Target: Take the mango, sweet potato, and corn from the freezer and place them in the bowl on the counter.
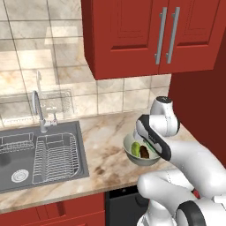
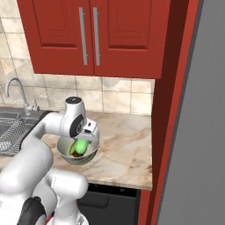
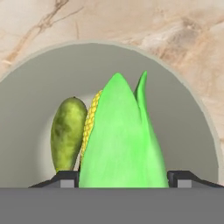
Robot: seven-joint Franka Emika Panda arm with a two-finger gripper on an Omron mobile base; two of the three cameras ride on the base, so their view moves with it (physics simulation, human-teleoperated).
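Corn [image 3: 124, 140]: green husk with a strip of yellow kernels, sits between the two finger tips in the hand view, long axis lying roughly level over the bowl
Gripper [image 3: 123, 177]: partway open, one dark tip on each side of the husk, both touching or nearly touching it; looks like a grip on the corn, though actual contact is hard to confirm
Gripper pose: pointing down, directly above the bowl; wrist covers part of the bowl in both base views
Bowl [image 3: 192, 131]: pale grey-green, round, directly under the hand; rim rings the corn on all sides, so the corn tip is over the middle
Mango [image 3: 68, 133]: olive-green oval already lying in the bowl, just beside the corn on the kernel side, lengthwise roughly parallel to it
Sweet potato [image 1: 145, 151]: dark lump in the bowl next to the green item, seen in the left base view
Counter [image 1: 106, 145]: marbled stone, bowl stands on it near the right end, sink [image 1: 39, 154] well apart to the left
Key relation: corn is held roughly level above the sweet potato beside the mango; release should drop it in, no sideways shift needed
Risk: long corn may lean on the rim or the mango
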